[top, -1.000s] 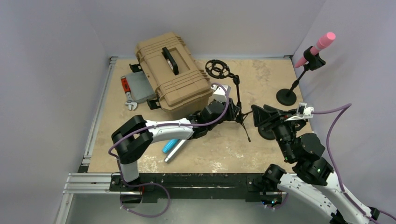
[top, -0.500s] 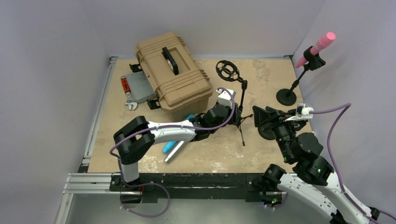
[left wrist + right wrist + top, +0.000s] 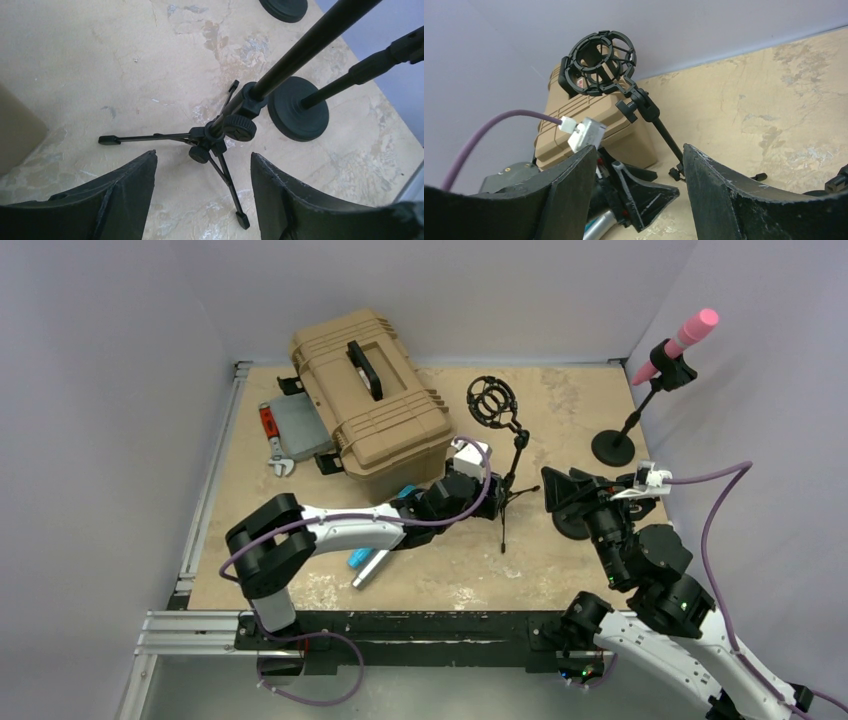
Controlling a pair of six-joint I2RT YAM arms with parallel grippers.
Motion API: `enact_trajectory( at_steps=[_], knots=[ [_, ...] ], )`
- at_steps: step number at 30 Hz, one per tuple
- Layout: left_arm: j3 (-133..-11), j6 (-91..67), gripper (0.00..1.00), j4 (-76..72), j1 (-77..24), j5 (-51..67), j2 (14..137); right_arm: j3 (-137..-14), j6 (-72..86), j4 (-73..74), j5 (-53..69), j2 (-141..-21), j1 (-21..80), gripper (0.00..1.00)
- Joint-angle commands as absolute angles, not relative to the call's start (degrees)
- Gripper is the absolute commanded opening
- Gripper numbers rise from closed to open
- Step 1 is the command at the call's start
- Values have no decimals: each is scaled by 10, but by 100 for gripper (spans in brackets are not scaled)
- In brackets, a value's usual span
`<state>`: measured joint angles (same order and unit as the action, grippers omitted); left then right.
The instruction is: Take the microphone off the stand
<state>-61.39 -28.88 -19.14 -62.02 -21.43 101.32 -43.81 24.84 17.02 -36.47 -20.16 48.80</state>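
Left gripper (image 3: 202, 156), right gripper (image 3: 639, 149) both open, empty, by mid-table tripod stand (image 3: 239, 127); shock mount (image 3: 596, 90) bare, likely withdraw next.

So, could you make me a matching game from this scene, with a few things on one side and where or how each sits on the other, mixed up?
Things:
1. pink foam-tipped microphone
2. black tripod stand with a round cage mount
3. tan hard plastic case
4. blue and silver cylinder

Places or states:
A. lying flat near the front of the table
B. far left, lid shut
C. clipped in a round-based stand, far right
D. upright mid-table, cage empty

Pairs: 1-C, 2-D, 3-B, 4-A
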Motion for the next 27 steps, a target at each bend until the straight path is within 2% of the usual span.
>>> enact_trajectory(
  at_steps=[1, 5, 16, 27],
  knots=[
    [-581, -333, 67, -226, -595, -170, 946, -459, 249, 168, -363, -203, 489, 63],
    [-546, -415, 67, -289, -547, -53, 936, -456, 250, 164, -356, -207, 489, 63],
    [-600, -411, 61, -347, -526, 102, 1009, -451, 255, 160, -346, -211, 489, 63],
    [-619, -423, 49, -357, -527, 87, 1049, -448, 255, 155, -342, -218, 489, 63]
  ],
)
